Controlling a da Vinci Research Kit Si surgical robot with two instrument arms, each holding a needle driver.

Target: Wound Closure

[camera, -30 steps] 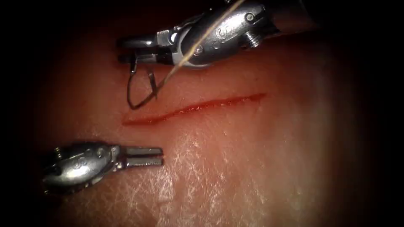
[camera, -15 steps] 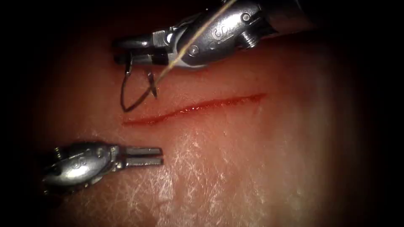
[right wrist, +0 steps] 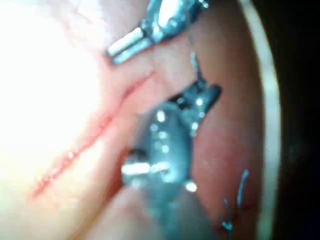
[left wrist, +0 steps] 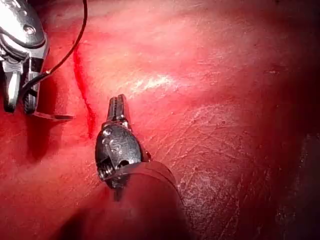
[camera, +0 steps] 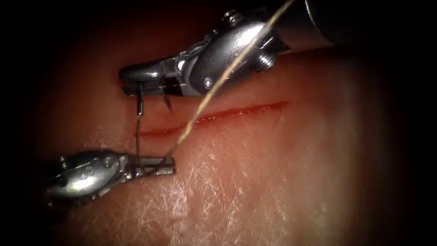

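Right claw point(camera: 136, 87) clamped on needle point(camera: 138, 118)

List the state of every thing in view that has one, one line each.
Right tool: jaws shut on the needle near one end of its curve.
Left tool: holds nothing, jaws nearly closed, low over the tissue.
Needle: above the tissue, not in it, held behind the cut's left end.
Thread: slack line trailing from the needle across the right tool.
Cut: open, unstitched, lined with red fluid.
Tissue: flat, no stitches.

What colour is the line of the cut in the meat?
Red: the cut is a thin red line on the pinkish tissue, clearest in the endoscope view.
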